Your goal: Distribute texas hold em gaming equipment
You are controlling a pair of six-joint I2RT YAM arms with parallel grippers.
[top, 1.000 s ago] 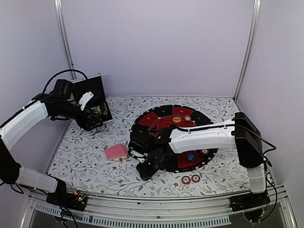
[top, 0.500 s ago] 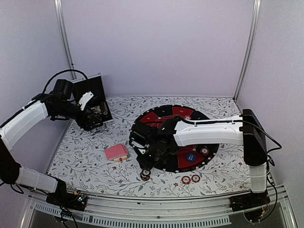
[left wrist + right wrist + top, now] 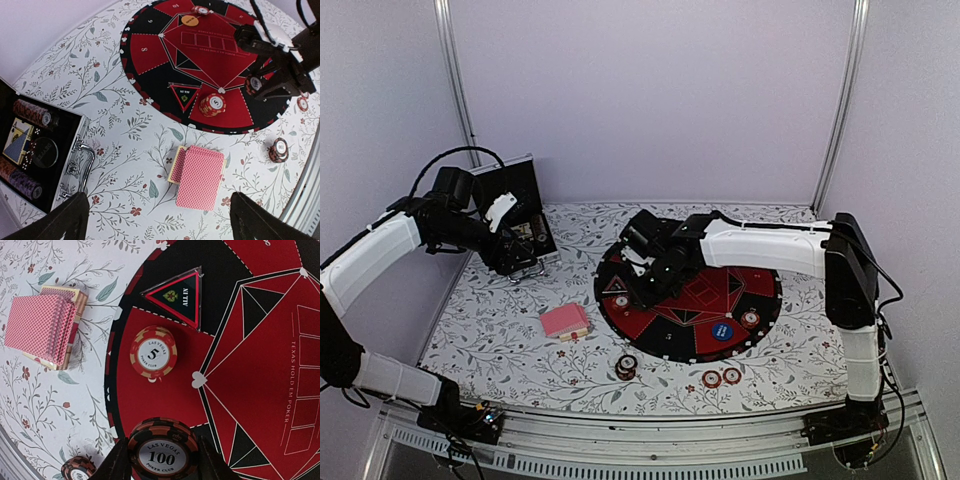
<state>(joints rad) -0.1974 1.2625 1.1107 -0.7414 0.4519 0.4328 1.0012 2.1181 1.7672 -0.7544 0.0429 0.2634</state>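
My right gripper (image 3: 162, 460) is shut on a stack of brown "100" poker chips (image 3: 162, 455) and hangs over the left side of the round red-and-black mat (image 3: 760, 275). A red "5" chip stack (image 3: 153, 351) stands on the mat just ahead of it. Another brown stack (image 3: 626, 367) sits on the tablecloth near the front edge. Pink-backed cards (image 3: 200, 177) lie left of the mat. The orange button (image 3: 190, 20) and the blue button (image 3: 722, 330) rest on the mat. My left gripper (image 3: 517, 250) hangs open beside the case, holding nothing.
The open black case (image 3: 515, 225) with more chips stands at the back left. Two red-and-white chips (image 3: 720, 377) lie on the cloth in front of the mat, and another (image 3: 750, 319) on its right part. A triangular "all in" marker (image 3: 180, 292) lies on the mat.
My right gripper left a brown chip stack on the cloth near the front edge, then rose and moved back over the mat's left side, still holding brown chips. The left arm has not moved.
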